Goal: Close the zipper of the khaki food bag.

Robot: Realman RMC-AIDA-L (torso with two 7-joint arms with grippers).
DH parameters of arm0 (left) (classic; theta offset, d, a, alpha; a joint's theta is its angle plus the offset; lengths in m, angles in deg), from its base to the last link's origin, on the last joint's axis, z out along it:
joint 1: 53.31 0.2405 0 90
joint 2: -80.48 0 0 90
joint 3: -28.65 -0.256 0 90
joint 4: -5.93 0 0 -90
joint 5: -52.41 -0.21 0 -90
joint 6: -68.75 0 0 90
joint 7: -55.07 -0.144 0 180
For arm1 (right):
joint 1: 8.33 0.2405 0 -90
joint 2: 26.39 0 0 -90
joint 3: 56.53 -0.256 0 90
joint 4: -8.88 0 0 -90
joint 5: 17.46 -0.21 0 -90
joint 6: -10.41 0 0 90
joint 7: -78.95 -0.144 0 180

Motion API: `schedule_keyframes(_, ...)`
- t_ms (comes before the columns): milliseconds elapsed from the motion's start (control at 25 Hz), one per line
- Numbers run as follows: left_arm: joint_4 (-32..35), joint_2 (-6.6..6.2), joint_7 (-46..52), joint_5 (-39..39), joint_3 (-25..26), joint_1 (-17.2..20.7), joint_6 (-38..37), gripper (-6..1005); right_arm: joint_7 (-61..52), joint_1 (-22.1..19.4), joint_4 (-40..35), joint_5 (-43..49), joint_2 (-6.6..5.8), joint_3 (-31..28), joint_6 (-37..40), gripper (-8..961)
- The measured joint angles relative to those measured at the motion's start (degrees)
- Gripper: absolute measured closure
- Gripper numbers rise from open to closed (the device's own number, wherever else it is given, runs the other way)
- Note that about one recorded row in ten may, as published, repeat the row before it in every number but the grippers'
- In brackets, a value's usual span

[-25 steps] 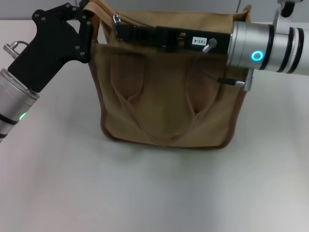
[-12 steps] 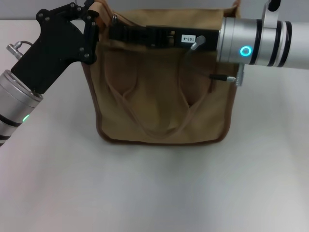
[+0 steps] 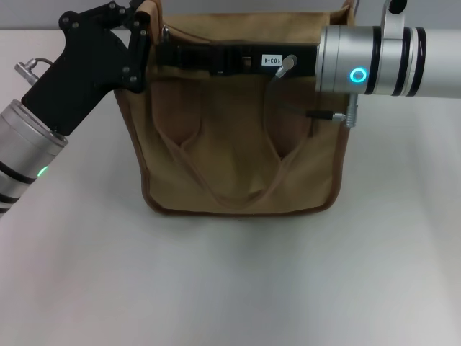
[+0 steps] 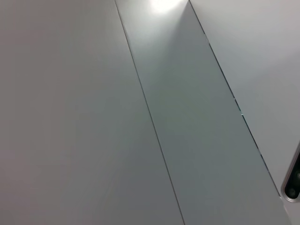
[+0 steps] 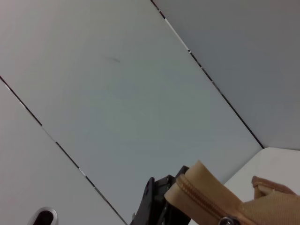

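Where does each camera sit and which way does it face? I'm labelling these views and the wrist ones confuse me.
Head view: on the robot's head, facing forward and down at the khaki food bag on the table; the left gripper at the bag's top corner and the right gripper along its top both show.
Left wrist view: on the left arm, facing upward at bare panels; none of its own fingers show.
Right wrist view: on the right arm, facing upward past the zipper.
Shared: the bag's top edge appears in the head and right wrist views.

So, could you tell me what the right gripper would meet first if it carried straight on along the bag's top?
Probably the left gripper, which sits at the khaki food bag's left top corner, directly ahead of the right gripper; depth is hard to judge.
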Motion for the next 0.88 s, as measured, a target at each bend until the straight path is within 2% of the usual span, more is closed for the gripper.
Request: schedule_keyframes(880,-0.5,0.0,-0.1,0.2,0.3,-0.2,-0.3,931,-0.1,0.7,-1.0,-0.1,0.0,0.9,-0.9,722)
